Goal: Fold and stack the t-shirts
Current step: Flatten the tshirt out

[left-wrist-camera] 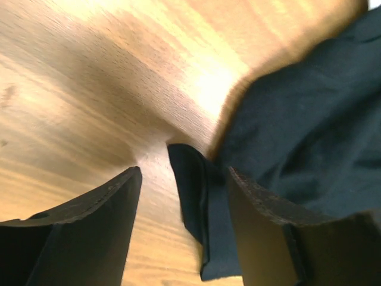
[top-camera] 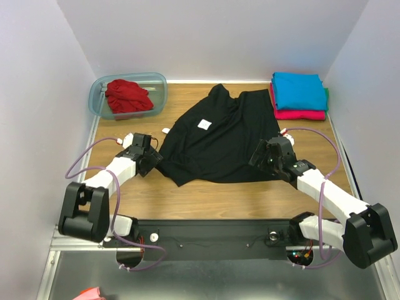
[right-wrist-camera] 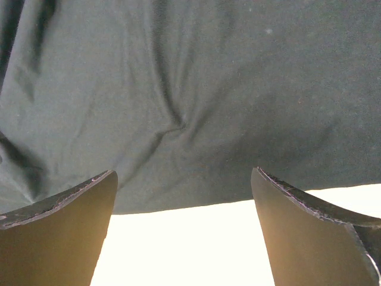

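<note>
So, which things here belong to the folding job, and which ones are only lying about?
For the job:
black t-shirt, spread on the table
red t-shirt, crumpled in the tub
turquoise t-shirt, folded on top of the magenta t-shirt

Lying about:
plastic tub
pink thing off the table, too cropped to identify

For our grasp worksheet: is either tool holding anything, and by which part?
Nothing is gripped. The left tool straddles an edge flap of the black t-shirt, jaws apart; the right tool stands open over another edge of it.
</note>
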`<state>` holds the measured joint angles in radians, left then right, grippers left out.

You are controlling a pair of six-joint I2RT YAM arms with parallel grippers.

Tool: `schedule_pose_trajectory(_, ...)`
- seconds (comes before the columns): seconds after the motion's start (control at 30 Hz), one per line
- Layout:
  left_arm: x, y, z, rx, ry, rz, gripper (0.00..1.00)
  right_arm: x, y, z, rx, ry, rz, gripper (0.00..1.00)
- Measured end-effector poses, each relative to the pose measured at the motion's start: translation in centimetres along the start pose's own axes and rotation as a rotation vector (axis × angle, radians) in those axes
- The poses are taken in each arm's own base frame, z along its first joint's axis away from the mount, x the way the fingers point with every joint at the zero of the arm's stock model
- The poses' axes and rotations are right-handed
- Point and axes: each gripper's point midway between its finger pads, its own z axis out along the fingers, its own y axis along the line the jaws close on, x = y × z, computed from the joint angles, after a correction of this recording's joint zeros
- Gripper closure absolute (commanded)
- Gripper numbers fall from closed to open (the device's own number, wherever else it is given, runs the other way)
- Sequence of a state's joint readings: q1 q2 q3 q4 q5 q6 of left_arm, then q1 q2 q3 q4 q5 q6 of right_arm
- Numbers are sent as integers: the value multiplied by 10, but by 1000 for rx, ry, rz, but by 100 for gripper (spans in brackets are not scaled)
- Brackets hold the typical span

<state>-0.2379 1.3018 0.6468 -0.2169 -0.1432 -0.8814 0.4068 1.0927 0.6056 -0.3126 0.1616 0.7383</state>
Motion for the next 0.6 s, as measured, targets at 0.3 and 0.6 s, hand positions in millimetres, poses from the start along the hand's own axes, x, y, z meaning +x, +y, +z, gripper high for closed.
schedule_pose_trajectory(0.3, 11, -12, 13, 50, 64, -12, 53, 0, -3, -1, 14, -5, -1, 0)
schedule_pose_trajectory(0.6, 22, -12, 16, 85, 94, -27, 100, -1, -8, -2, 37, -11, -4, 0)
